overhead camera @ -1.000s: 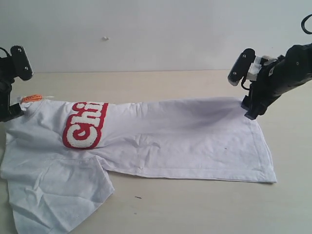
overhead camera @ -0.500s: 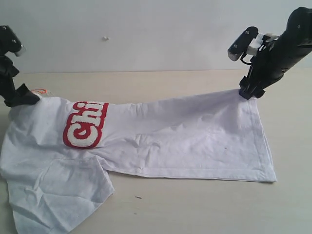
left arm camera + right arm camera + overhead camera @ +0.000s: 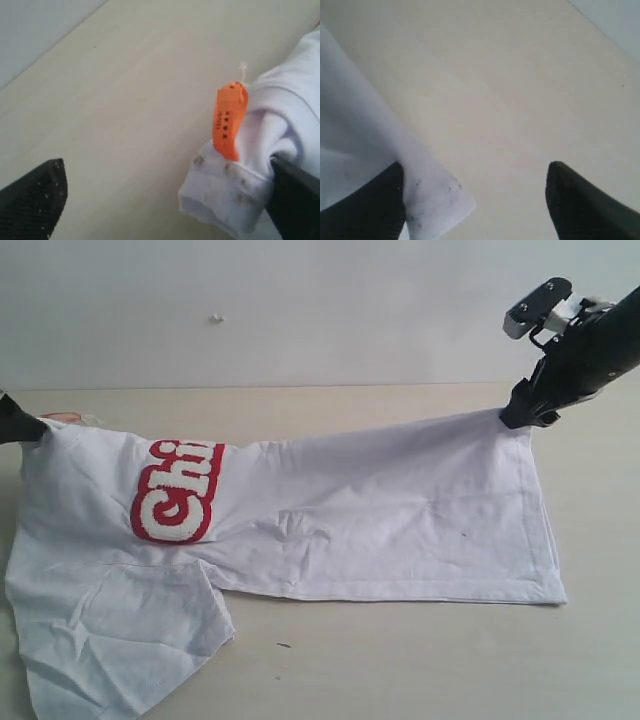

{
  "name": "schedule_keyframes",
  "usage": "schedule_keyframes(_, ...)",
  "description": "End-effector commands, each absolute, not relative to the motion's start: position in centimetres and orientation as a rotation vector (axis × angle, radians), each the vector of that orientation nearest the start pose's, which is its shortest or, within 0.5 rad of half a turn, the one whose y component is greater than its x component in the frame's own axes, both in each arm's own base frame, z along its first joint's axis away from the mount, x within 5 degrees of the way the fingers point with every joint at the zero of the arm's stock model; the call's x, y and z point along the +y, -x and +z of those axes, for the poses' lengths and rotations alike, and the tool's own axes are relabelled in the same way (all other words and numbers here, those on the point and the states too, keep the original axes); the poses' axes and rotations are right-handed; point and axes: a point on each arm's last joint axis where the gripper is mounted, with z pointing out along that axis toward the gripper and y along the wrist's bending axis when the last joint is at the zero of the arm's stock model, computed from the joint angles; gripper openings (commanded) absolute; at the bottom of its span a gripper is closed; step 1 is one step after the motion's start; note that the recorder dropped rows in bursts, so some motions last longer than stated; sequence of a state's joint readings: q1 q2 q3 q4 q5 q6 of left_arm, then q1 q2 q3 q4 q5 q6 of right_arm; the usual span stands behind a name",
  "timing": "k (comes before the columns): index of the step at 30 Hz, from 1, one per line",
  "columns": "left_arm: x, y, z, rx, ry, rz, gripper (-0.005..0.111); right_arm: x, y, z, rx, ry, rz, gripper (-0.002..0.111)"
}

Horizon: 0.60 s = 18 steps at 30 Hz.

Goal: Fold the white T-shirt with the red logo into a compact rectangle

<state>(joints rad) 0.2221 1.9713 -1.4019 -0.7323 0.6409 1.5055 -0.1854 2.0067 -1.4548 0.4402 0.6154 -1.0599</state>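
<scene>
White T-shirt (image 3: 350, 510), corners against single fingers of spread left hand (image 3: 165, 167) and spread right hand (image 3: 475, 167).

the white t-shirt with the red logo (image 3: 350, 520) lies stretched sideways on the beige table (image 3: 400, 670), folded lengthwise and lightly wrinkled. its collar end sits at the left and its hem at the right. only "chi" of the fuzzy lettering (image 3: 178, 490) shows. one sleeve (image 3: 120, 640) spreads toward the near left. the far hem corner (image 3: 505, 425) and the collar are raised, and the orange tag (image 3: 229, 122) hangs at the collar.
</scene>
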Motion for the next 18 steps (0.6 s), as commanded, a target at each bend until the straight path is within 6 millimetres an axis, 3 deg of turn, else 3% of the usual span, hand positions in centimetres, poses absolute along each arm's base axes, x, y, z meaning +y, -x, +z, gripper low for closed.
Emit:
schedule_keyframes(1,5.4,-42.2,19.1,2.249,-0.964,-0.170,0.105,-6.4,-43.0,20.1,2.396,0.683,0.097,0.072)
schedule_keyframes(6,5.2,-42.7,19.6,2.160,-0.812,-0.370,0.105,-6.8,-42.9,19.5,2.423,0.680,0.127,0.072)
schedule_keyframes(12,6.8,-42.5,19.4,2.169,-0.747,-0.385,0.105,-7.0,-43.3,20.1,2.423,0.681,0.182,0.072)
schedule_keyframes(18,8.4,-42.1,18.4,2.202,-0.647,-0.572,0.105,-8.4,-43.9,20.9,2.469,0.515,0.350,0.072)
